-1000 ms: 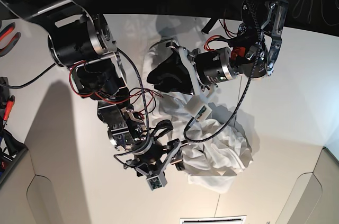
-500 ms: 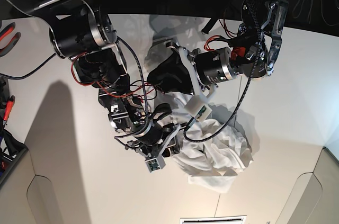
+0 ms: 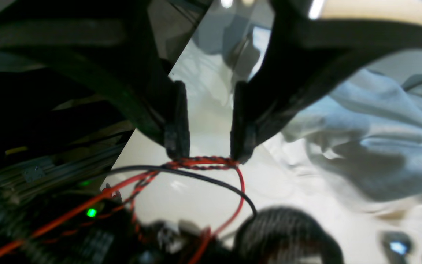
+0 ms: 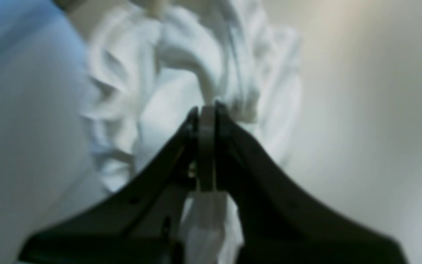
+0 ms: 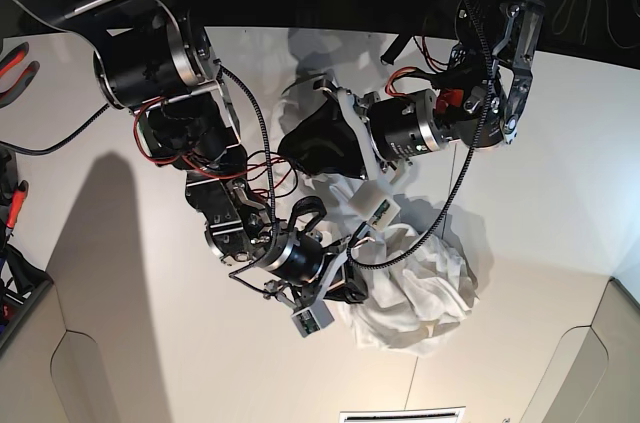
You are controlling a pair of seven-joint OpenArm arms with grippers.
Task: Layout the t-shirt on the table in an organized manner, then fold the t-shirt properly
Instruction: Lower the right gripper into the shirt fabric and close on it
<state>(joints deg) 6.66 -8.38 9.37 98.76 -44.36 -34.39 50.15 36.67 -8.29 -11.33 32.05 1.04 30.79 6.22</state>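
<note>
Right wrist | right pincer (image 4: 206, 110) clamps a thin fold of the tee (image 4: 181, 73), rest bunched just beyond its tips on the table (image 4: 361, 91) | left pincer (image 3: 207, 146) gapes empty, tee beside | soft, light, limp: I'd grab hem or shoulder seams

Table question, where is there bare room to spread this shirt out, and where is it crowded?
The table is bare between the right arm and its left edge, and right of the crumpled t-shirt toward the corner cut-out. The middle is crowded: both arms, cables, and the right tool pinching the cloth.
</note>
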